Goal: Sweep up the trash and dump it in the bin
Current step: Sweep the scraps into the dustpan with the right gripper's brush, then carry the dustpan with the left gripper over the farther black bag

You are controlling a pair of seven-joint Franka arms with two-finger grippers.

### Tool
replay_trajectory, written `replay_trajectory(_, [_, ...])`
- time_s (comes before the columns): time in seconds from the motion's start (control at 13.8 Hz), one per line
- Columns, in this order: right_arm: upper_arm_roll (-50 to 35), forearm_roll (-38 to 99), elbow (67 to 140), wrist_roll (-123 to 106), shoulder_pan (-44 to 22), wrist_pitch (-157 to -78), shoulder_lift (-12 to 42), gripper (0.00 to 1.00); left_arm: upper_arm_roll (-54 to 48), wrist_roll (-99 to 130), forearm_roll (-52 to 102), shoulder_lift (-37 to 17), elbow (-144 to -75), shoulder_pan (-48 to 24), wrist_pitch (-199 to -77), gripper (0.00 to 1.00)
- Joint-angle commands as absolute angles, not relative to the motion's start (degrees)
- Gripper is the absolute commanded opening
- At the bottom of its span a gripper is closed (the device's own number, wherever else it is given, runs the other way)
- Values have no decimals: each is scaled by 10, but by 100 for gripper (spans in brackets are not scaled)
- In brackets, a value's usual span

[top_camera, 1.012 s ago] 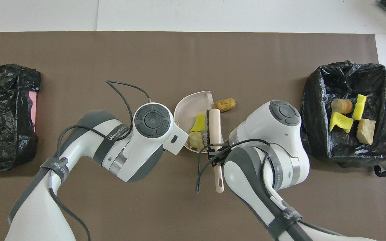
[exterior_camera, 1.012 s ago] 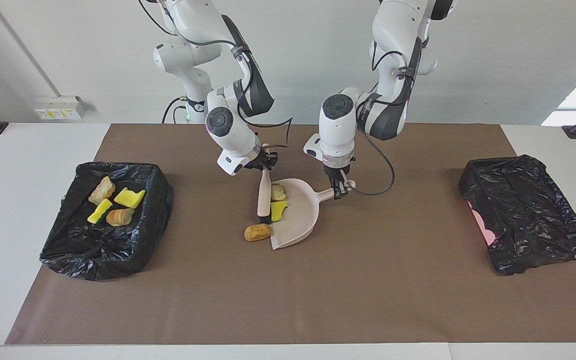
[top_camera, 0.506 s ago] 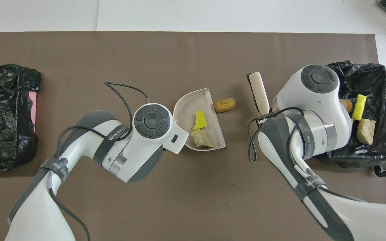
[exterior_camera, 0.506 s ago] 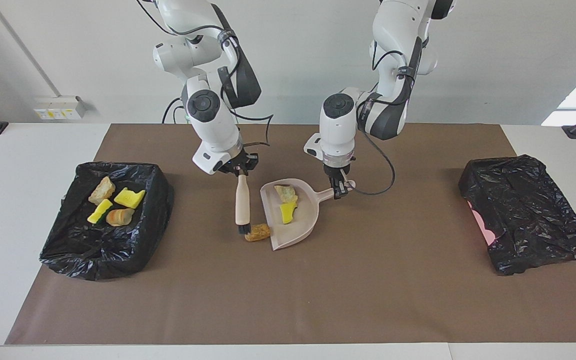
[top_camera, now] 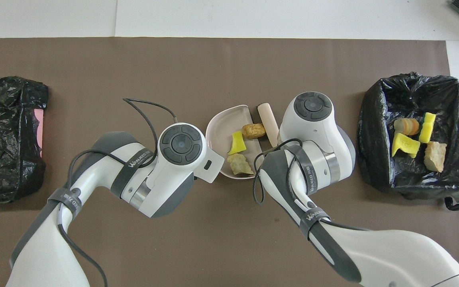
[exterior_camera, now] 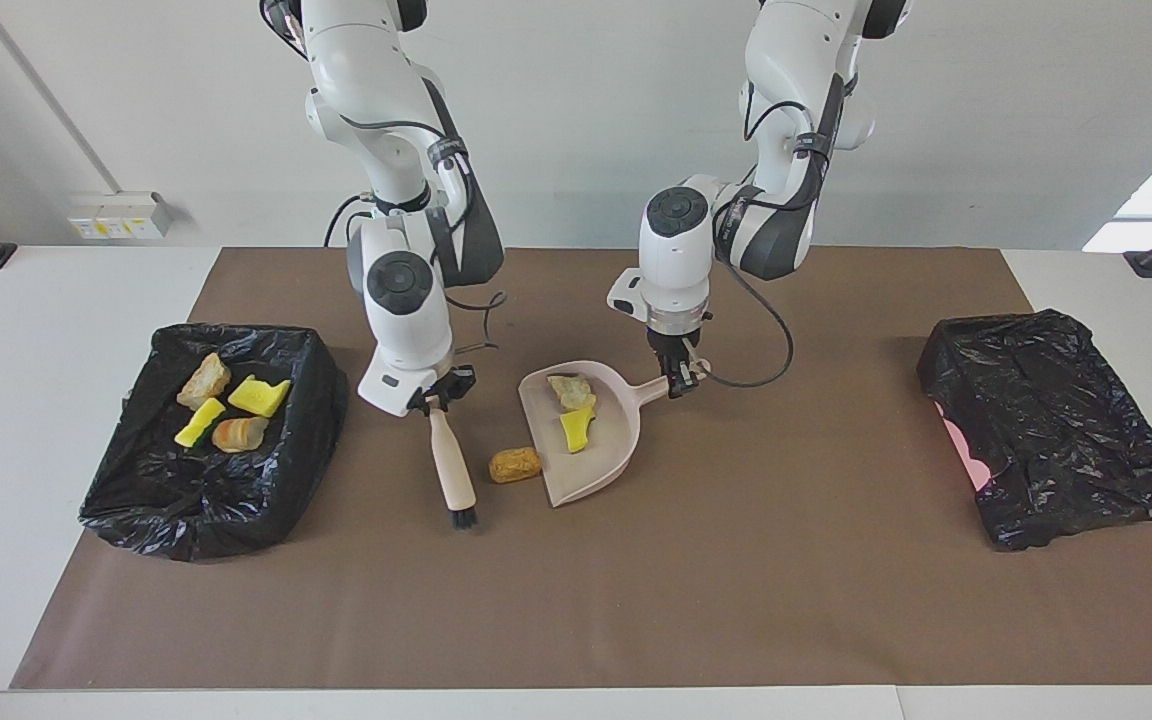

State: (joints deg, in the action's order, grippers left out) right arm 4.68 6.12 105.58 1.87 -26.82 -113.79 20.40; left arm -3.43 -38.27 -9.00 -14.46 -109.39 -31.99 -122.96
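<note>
The pale pink dustpan (exterior_camera: 601,455) (top_camera: 221,127) lies mid-table, and my left gripper (exterior_camera: 681,380) is shut on its handle. In the pan are two pieces of trash, a beige lump (exterior_camera: 569,388) (top_camera: 238,164) and a yellow sponge bit (exterior_camera: 574,426) (top_camera: 236,142). An orange-brown bread-like piece (exterior_camera: 515,464) (top_camera: 253,130) lies at the pan's open mouth. My right gripper (exterior_camera: 433,402) is shut on the brush (exterior_camera: 452,470) (top_camera: 267,122). The brush points down at the mat beside that piece, toward the right arm's end.
A black-lined bin (exterior_camera: 306,420) (top_camera: 373,119) at the right arm's end holds several trash pieces (exterior_camera: 236,410) (top_camera: 407,137). A second bin wrapped in a black bag (exterior_camera: 1056,440) (top_camera: 6,135) sits at the left arm's end. A brown mat (exterior_camera: 636,600) covers the table.
My right arm lifted the brush out of the pan, swung it toward the right arm's end and brought it down beside the bread-like piece. The dustpan turned slightly.
</note>
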Motion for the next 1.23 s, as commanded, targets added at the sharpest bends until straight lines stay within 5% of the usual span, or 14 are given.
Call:
replay_trajectory(0.0, [44,145,1097,14,-272,-1141,181,0,-32,-370,-98,-131,-1113,-319,-1244,0])
replay_trajectory(0.36, [51,152,1076,45,-287,-1105,165,0,-33,-403,-95,-135,-1107,-299,-1251,0])
replay_trajectory(0.8, [57,95,1079,109,-223,-1008,50,0,-31,-547,-80,-98,-1104,-230,-1240,0])
replay_trajectory(1.16, [48,89,1174,299,-327,-989,-31,0,-32,-693,-79,-34,-1106,-121,-1205,0])
